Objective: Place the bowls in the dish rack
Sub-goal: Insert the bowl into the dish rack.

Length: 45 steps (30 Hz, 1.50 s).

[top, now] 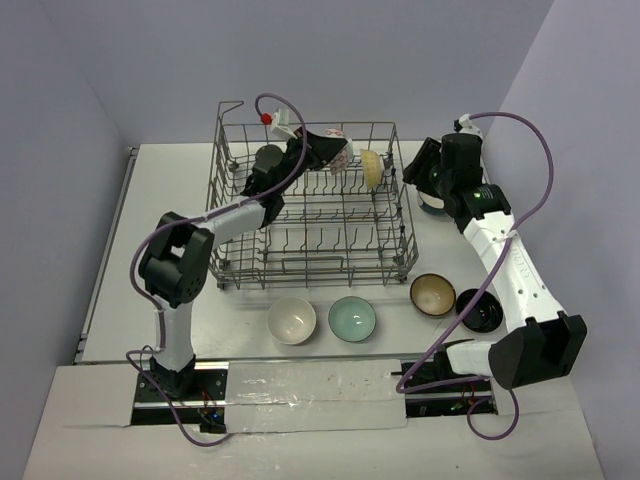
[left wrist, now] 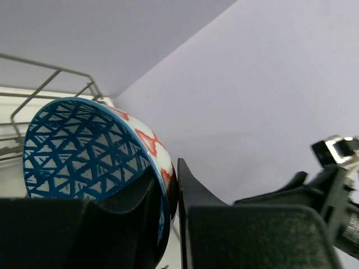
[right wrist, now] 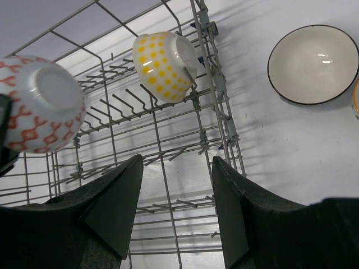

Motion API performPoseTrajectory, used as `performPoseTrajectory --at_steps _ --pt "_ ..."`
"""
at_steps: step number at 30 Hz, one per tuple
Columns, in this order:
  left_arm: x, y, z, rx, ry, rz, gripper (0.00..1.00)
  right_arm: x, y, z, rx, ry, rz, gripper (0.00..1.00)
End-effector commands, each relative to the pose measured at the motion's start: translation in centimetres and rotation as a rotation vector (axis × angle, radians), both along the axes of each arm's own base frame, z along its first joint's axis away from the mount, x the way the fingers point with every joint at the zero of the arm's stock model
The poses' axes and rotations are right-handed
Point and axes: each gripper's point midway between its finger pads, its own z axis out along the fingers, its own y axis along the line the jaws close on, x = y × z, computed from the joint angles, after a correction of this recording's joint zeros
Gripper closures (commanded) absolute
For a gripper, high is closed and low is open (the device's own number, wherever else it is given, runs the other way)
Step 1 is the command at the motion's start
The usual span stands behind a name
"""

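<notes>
At the far left of the dish rack (top: pixel 310 240), a dark round shape (top: pixel 268 158) was too obscured to name. Beside it, the left tool (left wrist: pixel 168 188) was closed tight on the rim of the red-patterned bowl (left wrist: pixel 90 151). One finger sat inside the blue lattice lining and one outside, hiding the lower edge. Whether the bowl touched the tines could not be told. Further right, a yellow-dotted bowl (right wrist: pixel 162 64) stood on edge among the tines. The right tool (right wrist: pixel 175 193) hovered spread wide and empty. A cream bowl (right wrist: pixel 313 64) lay on the bench (top: pixel 150 200), mostly hidden from above by the right arm. Nearer, a white bowl (top: pixel 292 320), pale green bowl (top: pixel 352 320), tan bowl (top: pixel 432 294) and black bowl (top: pixel 480 310) sat in a row.
</notes>
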Motion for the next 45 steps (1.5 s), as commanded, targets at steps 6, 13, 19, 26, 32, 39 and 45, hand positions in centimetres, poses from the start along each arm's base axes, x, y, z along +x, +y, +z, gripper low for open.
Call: performPoseTrajectory --at_steps 6,13,19,26,32,39,45 --pt "3.1 -0.2 2.1 -0.074 -0.081 0.078 1.0 1.0 0.6 -0.2 0.018 -0.014 0.037 0.4" --pt "4.2 -0.8 1.2 -0.063 -0.068 0.079 1.0 1.5 1.0 -1.1 0.03 0.008 0.056 0.4" --pt "4.9 -1.5 0.6 -0.086 -0.06 0.053 1.0 1.5 1.1 -1.4 0.029 0.012 0.057 0.4" --pt "5.5 -2.0 0.6 -0.093 -0.063 0.035 1.0 1.5 1.0 -1.3 0.027 0.007 0.057 0.4" --pt "6.1 -2.4 0.1 -0.092 -0.051 0.027 1.0 1.4 1.4 -1.2 0.038 0.008 0.079 0.4" --pt "6.6 -2.6 -0.9 -0.098 -0.034 0.015 1.0 1.4 1.7 -1.5 0.043 0.011 0.09 0.4" --pt "6.6 -2.3 -1.7 -0.084 -0.024 0.014 1.0 1.4 1.6 -1.6 0.04 0.011 0.088 0.4"
